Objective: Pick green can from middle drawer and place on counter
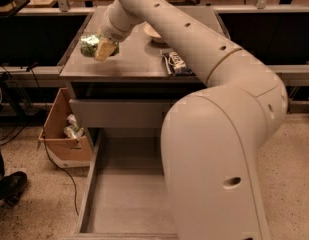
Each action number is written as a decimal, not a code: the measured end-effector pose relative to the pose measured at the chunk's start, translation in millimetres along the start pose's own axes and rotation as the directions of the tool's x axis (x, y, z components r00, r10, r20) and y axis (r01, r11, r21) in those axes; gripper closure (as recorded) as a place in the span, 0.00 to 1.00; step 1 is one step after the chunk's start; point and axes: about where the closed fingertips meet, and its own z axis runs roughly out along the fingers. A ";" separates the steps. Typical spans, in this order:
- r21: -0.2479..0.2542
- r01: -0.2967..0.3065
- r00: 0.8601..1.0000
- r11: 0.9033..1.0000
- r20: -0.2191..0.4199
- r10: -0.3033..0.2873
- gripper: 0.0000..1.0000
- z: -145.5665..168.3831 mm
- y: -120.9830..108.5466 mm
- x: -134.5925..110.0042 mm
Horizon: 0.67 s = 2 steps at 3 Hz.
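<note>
My gripper (pixel 96 46) is opening around the green can (pixel 89 44), which is tilted just above the left part of the grey counter (pixel 136 61). The can is shiny green and silver, between tan fingers (pixel 105 49). Below, the middle drawer (pixel 124 199) is pulled out toward me; the part of its flat grey floor that shows is bare. My large cream arm covers the right half of the drawer and much of the counter.
A white bowl (pixel 150 32) and a dark blue chip bag (pixel 177 64) lie on the counter, partly behind my arm. A cardboard box (pixel 64 134) with pale cans stands on the floor at left. A shoe (pixel 9 186) is at far left. A closed drawer front (pixel 119 113) sits above the open one.
</note>
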 end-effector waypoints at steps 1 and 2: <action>-0.013 -0.036 0.999 0.999 0.016 0.036 0.56 23.0 -0.6 2.6; -0.024 -0.062 0.998 0.998 0.023 0.063 0.33 35.9 0.0 3.8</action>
